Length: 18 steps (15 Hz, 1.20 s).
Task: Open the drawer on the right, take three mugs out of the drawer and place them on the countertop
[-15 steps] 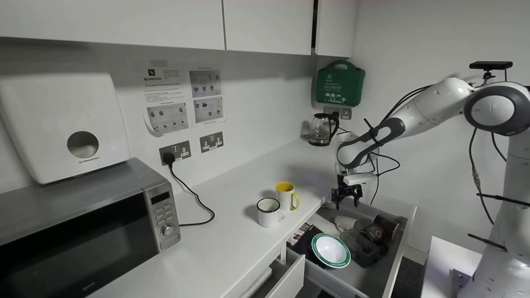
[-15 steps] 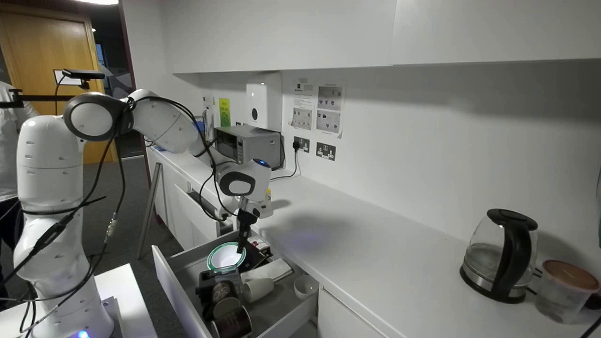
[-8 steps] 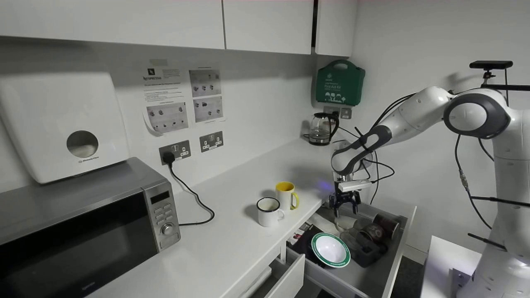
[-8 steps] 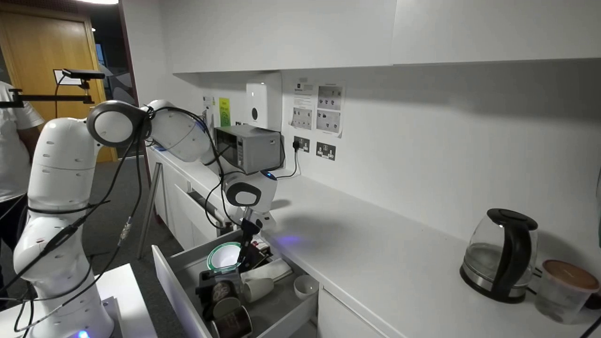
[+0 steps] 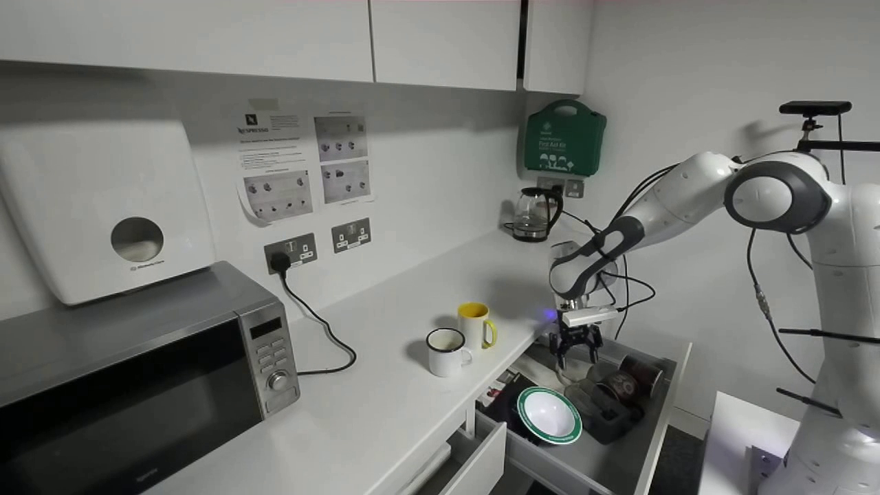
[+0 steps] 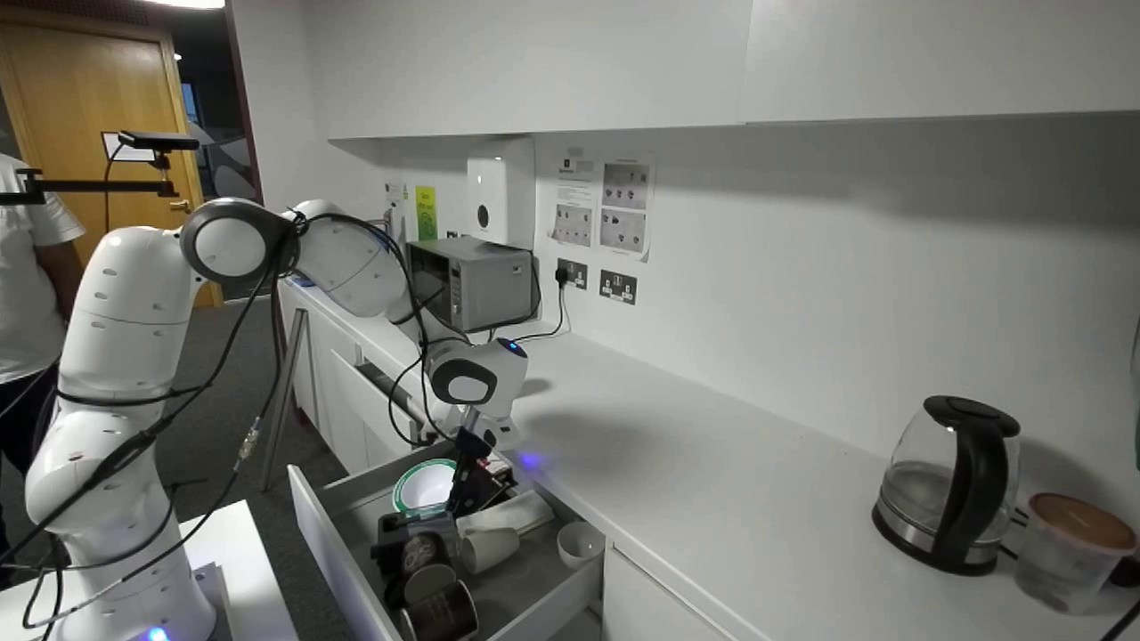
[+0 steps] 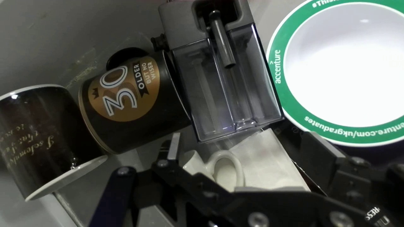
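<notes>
The drawer stands pulled out beneath the countertop. Inside it a pale mug lies on its side. My gripper hangs low over the drawer, fingers spread with nothing held. In the wrist view the pale mug's handle shows between the spread fingers, below the fingertips; most of its body is hidden by the gripper. Whether the gripper touches it I cannot tell. Two mugs stand upright on the countertop: a white mug with a dark rim, and a white one with yellow inside and handle, the yellow mug.
Close by in the drawer lie a black "30" mug, a dark brown mug, a clear container, a green-rimmed bowl and a small white cup. A smaller drawer is also open. The microwave and kettle sit on the countertop.
The arm has leaned forward and my gripper has come down toward the drawer's contents, its fingers staying open. The mugs and both drawers have not moved.
</notes>
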Available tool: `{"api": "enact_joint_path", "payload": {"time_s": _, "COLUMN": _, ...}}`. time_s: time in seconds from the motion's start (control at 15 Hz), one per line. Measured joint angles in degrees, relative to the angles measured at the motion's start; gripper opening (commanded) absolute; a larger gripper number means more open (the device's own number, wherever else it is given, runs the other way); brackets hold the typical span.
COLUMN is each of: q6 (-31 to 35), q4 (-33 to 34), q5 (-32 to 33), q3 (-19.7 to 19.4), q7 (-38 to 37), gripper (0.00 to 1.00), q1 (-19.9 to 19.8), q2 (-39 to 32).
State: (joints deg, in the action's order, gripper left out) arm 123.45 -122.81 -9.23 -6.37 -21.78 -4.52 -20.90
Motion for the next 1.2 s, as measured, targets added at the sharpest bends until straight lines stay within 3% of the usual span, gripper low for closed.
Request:
{"api": "enact_joint_path", "payload": {"time_s": 0.8, "q6": 0.3, "q4": -2.7, "q5": -5.9, "q3": -1.6, "q7": -0.3, "gripper": 1.0, "q1": -0.2, "q2": -2.3}}
{"api": "enact_joint_path", "payload": {"time_s": 1.2, "q6": 7.1, "q4": -3.9, "q5": -6.6, "q3": -3.7, "q7": -4.0, "gripper": 1.0, "q1": -0.2, "q2": -2.1}}
